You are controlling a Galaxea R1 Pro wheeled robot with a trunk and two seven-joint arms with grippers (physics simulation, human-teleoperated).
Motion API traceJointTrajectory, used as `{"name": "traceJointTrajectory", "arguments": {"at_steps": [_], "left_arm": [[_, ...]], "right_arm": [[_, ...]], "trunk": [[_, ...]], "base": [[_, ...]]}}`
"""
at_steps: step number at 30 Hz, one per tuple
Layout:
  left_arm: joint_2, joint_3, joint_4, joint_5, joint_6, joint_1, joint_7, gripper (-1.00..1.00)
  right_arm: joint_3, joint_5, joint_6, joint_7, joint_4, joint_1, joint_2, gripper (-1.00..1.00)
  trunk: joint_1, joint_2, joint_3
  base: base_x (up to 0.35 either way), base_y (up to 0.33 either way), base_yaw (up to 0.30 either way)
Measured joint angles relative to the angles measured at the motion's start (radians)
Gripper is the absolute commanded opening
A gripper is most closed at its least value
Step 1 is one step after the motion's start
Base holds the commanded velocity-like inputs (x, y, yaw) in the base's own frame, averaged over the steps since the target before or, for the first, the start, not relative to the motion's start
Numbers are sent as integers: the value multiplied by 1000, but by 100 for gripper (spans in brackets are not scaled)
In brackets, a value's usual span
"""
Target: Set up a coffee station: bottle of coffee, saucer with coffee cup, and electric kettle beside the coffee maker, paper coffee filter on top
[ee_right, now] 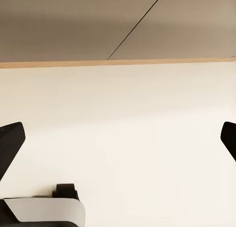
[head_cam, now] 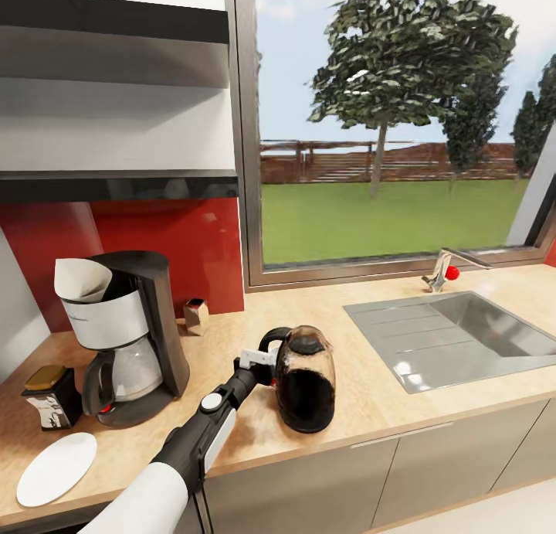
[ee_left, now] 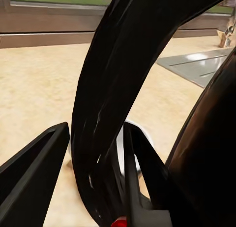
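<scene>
Kitchen desk (head_cam: 363, 341): left gripper (head_cam: 262, 362) clamps electric kettle (head_cam: 305, 379) handle; slide it gripper-left toward coffee maker (head_cam: 127, 337), upright.

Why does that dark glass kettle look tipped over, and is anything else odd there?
The electric kettle stands upright on the kitchen countertop, with the left gripper shut around its loop handle. Nothing looks spilled. The paper coffee filter also sits slightly askew atop the coffee maker.

Electric kettle (head_cam: 306, 379) upright on kitchen countertop (head_cam: 371, 379), near front edge
</scene>
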Motion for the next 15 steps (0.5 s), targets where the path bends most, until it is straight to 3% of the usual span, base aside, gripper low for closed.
{"name": "traceJointTrajectory", "arguments": {"at_steps": [11, 15], "left_arm": [[0, -5, -8, 7, 10, -1, 0, -100], [0, -7, -21, 32, 15, -4, -1, -100]], "right_arm": [[0, 0, 0, 0, 0, 0, 0, 100], [0, 0, 0, 0, 0, 0, 0, 100]], "trunk": [[0, 0, 0], [0, 0, 0]], "base": [[0, 0, 0], [0, 0, 0]]}}
